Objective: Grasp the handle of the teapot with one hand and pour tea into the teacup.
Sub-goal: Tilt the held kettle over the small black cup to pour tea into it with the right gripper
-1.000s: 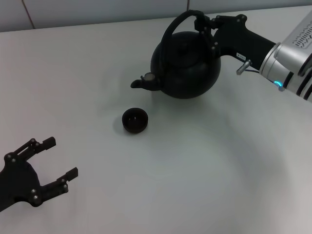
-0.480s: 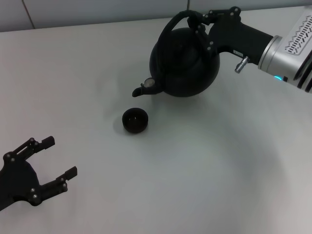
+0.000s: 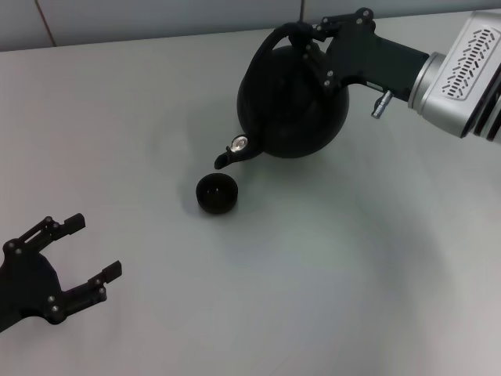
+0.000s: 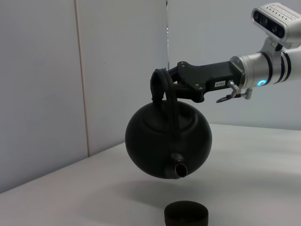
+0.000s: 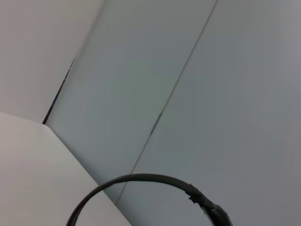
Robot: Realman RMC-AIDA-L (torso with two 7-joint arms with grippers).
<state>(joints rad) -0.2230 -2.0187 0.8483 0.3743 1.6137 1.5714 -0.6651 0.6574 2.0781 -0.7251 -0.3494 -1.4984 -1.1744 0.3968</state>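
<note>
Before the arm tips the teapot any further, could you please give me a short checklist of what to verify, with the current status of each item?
1. Right gripper shut on the handle: ok.
2. Teapot lifted off the table: ok, clear in the left wrist view.
3. Spout over the teacup: ok, it sits roughly above the cup in the left wrist view.
4. Teacup upright: ok.
5. Tea flowing: not ok, none visible.
6. Left gripper open and away from the cup: ok.
</note>
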